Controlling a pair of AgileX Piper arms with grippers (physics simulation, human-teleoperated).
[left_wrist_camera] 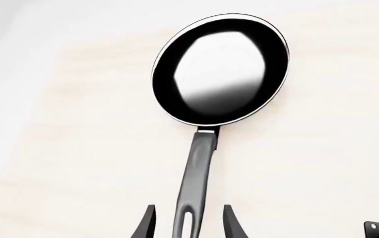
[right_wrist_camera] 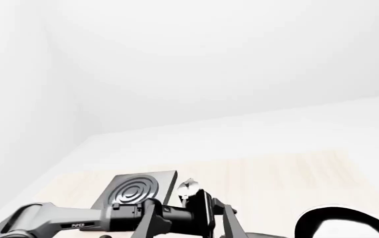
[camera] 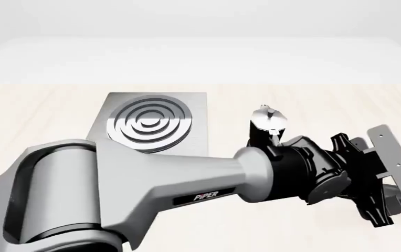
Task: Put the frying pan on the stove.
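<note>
Pan: the pan (left_wrist_camera: 221, 69) is seen in the left wrist view lying flat on the pale desk (left_wrist_camera: 77, 148), bowl in the upper middle of the frame, handle (left_wrist_camera: 196, 183) running down to the lower middle. In the front view part of its bowl shows at the right edge, beyond the left pincer (camera: 151, 184); only a rim edge is caught at the lower right of the right wrist view.
Stove: the stove (camera: 186, 110) is found in the upper left of centre of the front view, burner bare, well apart from the pan.
Pot: a moka pot (camera: 265, 123) stands just right of the stove.
Left pincer: the left pincer (left_wrist_camera: 188, 225) is spread open, one finger on each side of the slotted handle end, nothing gripped yet; contact cannot be told.
Right pincer: spread open, its fingers seen at the bottom of the right wrist view.
Handling: the pan is judged rigid and fairly heavy at the bowl, with a glossy, likely slippery finish; a hold far out on the handle would let the bowl sag or twist.
Hold: the handle is best taken across its narrow width, nearer the bowl than the slot if reach allows, and squeezed firmly.
Risk: the moka pot could be clipped on the way to the burner.
</note>
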